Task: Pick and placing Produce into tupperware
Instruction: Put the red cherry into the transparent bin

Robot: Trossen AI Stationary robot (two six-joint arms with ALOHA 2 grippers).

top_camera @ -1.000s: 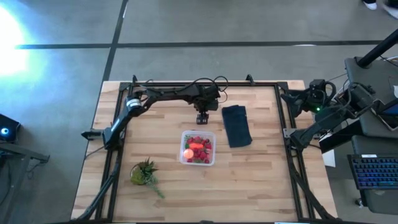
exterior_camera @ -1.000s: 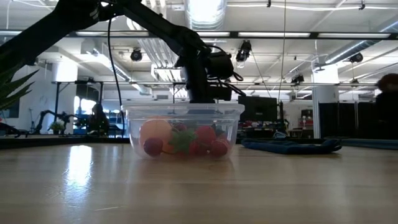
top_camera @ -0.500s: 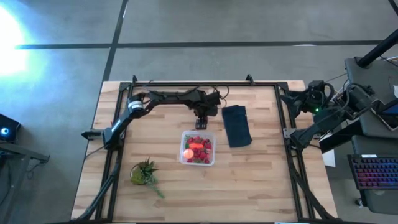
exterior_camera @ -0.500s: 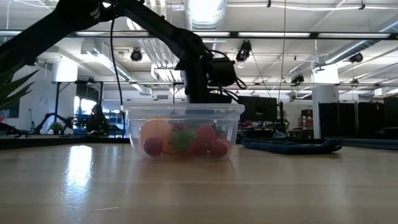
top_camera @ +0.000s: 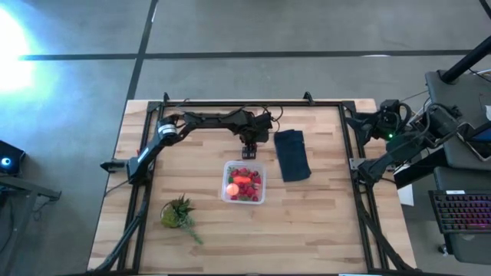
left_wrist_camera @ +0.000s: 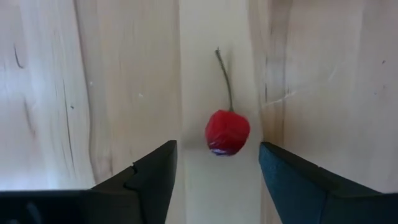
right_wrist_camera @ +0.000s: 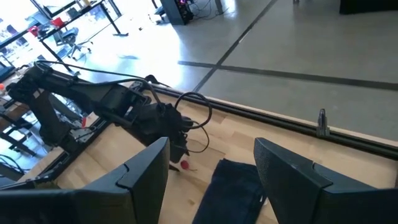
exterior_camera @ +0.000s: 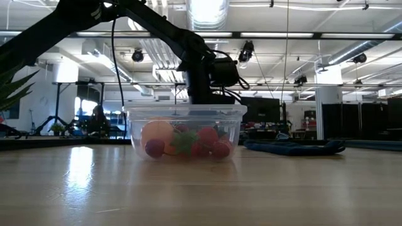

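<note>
Hovering our left tool (left_wrist_camera: pixel 214 168) over a red stemmed berry (left_wrist_camera: pixel 227 131) lying on the surface (left_wrist_camera: pixel 93 93), fingers (left_wrist_camera: pixel 149 174) apart, berry between them, no contact visible. Clear tupperware (top_camera: pixel 245 182) sits near the tool's tip with strawberries (top_camera: pixel 247 181) and an orange ball (top_camera: pixel 231 188) inside. Right tool (right_wrist_camera: pixel 208 177) parked well off to the side, fingers spread, nothing between them. Navy cloth (top_camera: pixel 291 154) just beside the left tool.
</note>
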